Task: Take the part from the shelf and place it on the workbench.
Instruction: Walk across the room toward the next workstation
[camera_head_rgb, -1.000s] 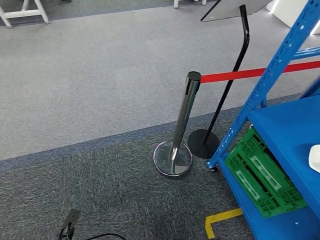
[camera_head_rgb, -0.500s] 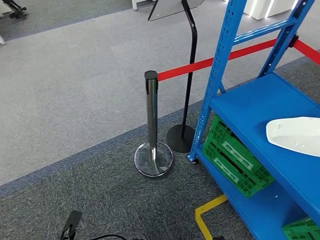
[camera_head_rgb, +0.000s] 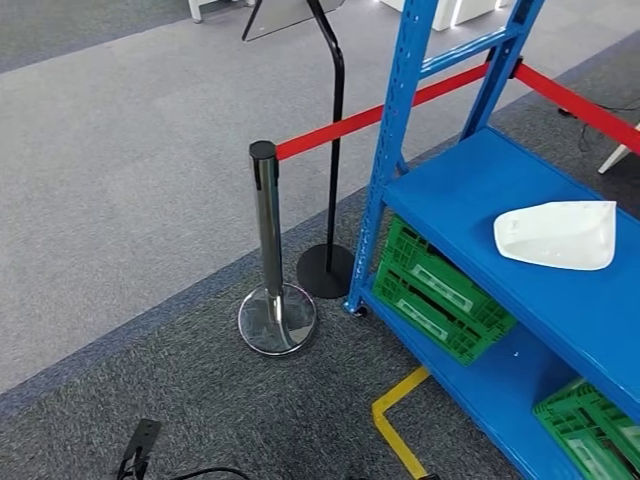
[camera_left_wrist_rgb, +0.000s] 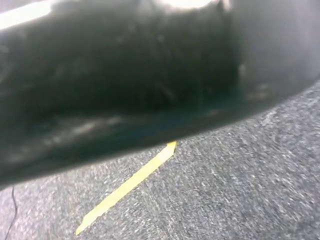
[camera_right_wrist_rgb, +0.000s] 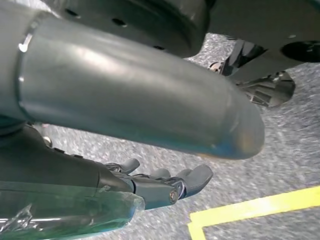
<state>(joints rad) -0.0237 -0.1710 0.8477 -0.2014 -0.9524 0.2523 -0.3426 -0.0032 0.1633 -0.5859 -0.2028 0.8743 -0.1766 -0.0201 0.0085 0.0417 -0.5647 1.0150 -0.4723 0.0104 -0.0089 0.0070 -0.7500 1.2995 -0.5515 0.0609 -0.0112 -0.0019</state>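
A dark clip-like piece of the robot with a black cable shows in front of speckled charcoal carpet at the lower left of the head view, where a band of paler grey carpet (camera_head_rgb: 136, 150) fills the upper left. Toward the centre, a polished chrome stanchion (camera_head_rgb: 266, 235) rises from a round mirrored base, a flat red belt (camera_head_rgb: 332, 130) running from its black cap toward the upper right. Just behind it stands a thin black pole (camera_head_rgb: 334, 150) on a matte black disc base. Right of centre, a perforated blue steel upright carries the blue shelf (camera_head_rgb: 453, 200), its smooth painted deck sloping toward the right edge. The part (camera_head_rgb: 557, 235), a smooth white shell, rounded at one end and squared at the other, lies flat on that deck at the right of the frame, with nothing touching it. Beneath the deck, a ribbed green plastic crate (camera_head_rgb: 434, 295) leans on the lower level, and a second one sits at the lower right corner. Yellow floor tape (camera_head_rgb: 392, 425) forms a corner at the bottom centre. In the right wrist view, the right hand (camera_right_wrist_rgb: 166, 185) hangs over the carpet at the lower left, its dark fingers (camera_right_wrist_rgb: 196, 179) loosely extended and holding nothing. The left hand's state cannot be told; its wrist view is blurred, showing carpet and a yellow strip.
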